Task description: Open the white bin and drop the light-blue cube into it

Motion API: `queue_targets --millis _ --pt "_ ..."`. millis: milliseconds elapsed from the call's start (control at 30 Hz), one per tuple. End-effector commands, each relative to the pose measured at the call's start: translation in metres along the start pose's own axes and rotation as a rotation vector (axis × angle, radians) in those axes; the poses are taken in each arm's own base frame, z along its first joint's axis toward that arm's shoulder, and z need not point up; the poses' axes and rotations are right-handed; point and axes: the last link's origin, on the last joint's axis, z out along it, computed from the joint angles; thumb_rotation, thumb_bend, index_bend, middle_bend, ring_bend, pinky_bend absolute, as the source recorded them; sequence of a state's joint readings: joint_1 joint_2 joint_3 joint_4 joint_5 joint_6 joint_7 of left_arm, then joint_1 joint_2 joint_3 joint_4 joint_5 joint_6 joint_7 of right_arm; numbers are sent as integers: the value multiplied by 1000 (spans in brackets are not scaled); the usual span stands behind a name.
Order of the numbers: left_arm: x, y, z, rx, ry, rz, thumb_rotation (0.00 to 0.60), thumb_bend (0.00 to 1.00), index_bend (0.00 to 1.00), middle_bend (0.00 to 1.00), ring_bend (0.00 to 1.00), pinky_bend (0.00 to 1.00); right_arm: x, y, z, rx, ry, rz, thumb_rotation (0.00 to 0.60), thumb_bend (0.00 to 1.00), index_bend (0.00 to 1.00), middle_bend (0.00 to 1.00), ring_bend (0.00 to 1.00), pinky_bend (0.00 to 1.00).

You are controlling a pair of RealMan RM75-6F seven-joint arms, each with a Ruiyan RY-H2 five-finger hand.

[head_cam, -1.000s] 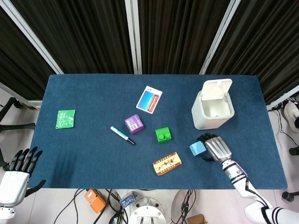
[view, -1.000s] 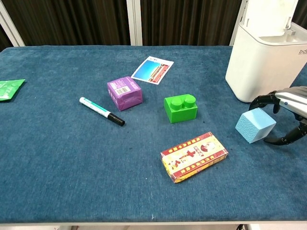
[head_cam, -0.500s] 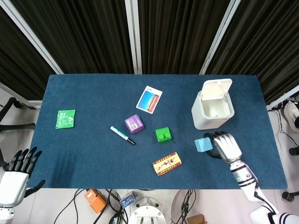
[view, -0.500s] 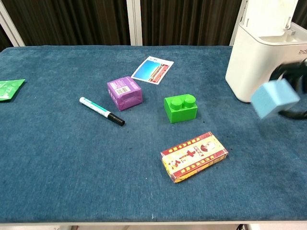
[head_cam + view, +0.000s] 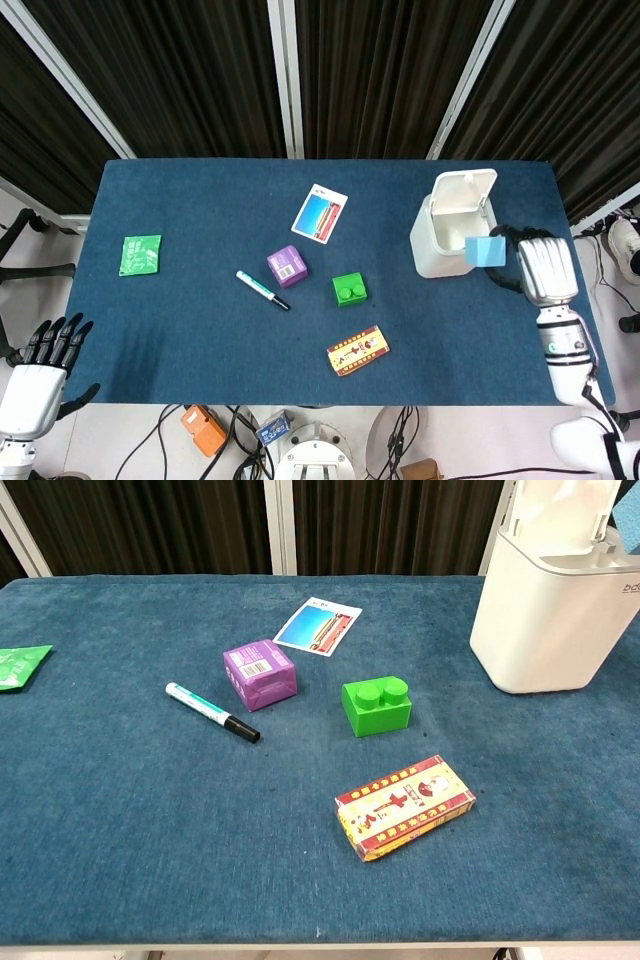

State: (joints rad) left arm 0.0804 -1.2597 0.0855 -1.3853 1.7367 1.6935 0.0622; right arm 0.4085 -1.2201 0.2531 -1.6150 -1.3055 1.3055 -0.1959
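The white bin [image 5: 448,240] stands at the right of the blue table with its lid [image 5: 467,188] tipped up and back; the chest view shows its body [image 5: 555,610] at the upper right. My right hand [image 5: 540,268] is raised beside the bin's right side and holds the light-blue cube [image 5: 485,251] at the bin's right rim. The chest view shows part of the cube at its upper right edge. My left hand [image 5: 40,362] hangs off the table's front left corner, fingers spread and holding nothing.
On the table lie a green brick [image 5: 349,289], a purple box [image 5: 287,265], a marker pen [image 5: 262,289], a red-and-yellow packet [image 5: 357,349], a picture card [image 5: 320,213] and a green sachet [image 5: 140,254].
My right hand has lifted the cube off the table and carried it up and to the right, from the front of the bin to its right rim. The left hand stayed put.
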Motion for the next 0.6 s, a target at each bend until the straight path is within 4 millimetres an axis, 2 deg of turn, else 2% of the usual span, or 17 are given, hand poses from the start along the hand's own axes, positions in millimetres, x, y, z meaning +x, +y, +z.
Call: queue_targets --millis 33,100,200,267,300,400,500,600 --pt "1 -1 0 5 2 -2 600 100 0 0 0 13 -1 -6 36 -42 -49 -63 600 417 655 654 516 560" --pt "2 -2 1 9 4 -4 600 100 0 0 0 13 -5 -9 40 -40 -62 -77 600 417 608 640 493 548" --pt "2 -3 2 11 2 -8 600 100 0 0 0 14 -11 -14 44 -30 -75 -102 600 416 476 549 430 524" --pt "3 -4 2 11 0 -8 600 99 0 0 0 13 -13 -15 44 -24 -87 -103 600 415 341 465 368 492" --pt "3 -4 3 11 0 -9 600 99 0 0 0 13 -13 -15 44 -22 -96 -96 600 415 228 400 318 463" --pt "4 -5 3 13 -1 -11 600 100 0 0 0 13 -13 -15 41 -14 -136 -61 600 415 33 265 209 410" --pt "4 -5 2 12 -2 -13 600 100 0 0 0 13 -8 -13 34 2 -173 -7 600 399 0 150 124 398" --pt "5 -4 1 12 6 -15 600 100 0 0 0 13 1 -10 19 21 -145 43 600 365 0 104 93 389"
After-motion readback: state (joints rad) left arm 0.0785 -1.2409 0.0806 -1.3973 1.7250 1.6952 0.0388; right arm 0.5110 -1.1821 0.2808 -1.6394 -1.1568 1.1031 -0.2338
